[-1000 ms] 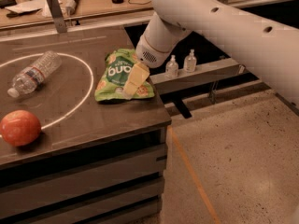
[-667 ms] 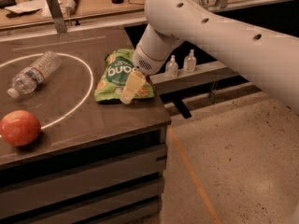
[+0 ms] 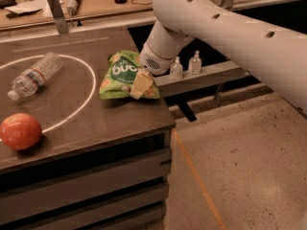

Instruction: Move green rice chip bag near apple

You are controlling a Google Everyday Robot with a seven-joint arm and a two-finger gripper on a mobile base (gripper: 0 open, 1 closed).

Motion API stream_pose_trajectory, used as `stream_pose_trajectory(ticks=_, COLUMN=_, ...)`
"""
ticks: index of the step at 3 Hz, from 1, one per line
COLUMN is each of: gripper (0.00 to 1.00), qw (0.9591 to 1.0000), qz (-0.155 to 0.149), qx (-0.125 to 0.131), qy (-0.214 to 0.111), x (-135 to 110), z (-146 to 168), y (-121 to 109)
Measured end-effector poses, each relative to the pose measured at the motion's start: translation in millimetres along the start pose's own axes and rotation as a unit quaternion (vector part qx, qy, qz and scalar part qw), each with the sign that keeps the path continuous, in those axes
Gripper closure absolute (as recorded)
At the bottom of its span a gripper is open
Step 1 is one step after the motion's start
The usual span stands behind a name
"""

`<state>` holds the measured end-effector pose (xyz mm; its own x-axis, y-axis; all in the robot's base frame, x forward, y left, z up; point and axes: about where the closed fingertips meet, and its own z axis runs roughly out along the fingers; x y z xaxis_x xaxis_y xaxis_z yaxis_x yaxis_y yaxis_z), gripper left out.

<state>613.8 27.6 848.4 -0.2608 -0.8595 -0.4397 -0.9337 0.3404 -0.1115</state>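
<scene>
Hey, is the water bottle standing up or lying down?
Lying down: the water bottle rests on its side on the tabletop. The gripper sits at the green rice chip bag.

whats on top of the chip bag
Only the gripper, sitting over the right edge of the bag. It covers the part beneath it, so contact there cannot be seen.

End effector [image 3: 139, 85] at green rice chip bag [image 3: 118, 74]

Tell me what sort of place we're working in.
Probably a lab or workshop: a cluttered workbench behind, small pump bottles on a ledge, a speckled floor. The gripper is at the bag on the dark counter.
</scene>
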Motion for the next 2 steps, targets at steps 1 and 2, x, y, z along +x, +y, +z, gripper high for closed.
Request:
stream_pose_trajectory(ticks=1, gripper=0.92, qw=0.9999, qz=-0.013, qx=0.001, qy=-0.002, x=2, z=-31, y=2)
stream_pose_trajectory(ticks=2, gripper=1.00, qw=0.9996, qz=-0.023, qx=0.014, qy=-0.001, x=5, z=-51, y=5)
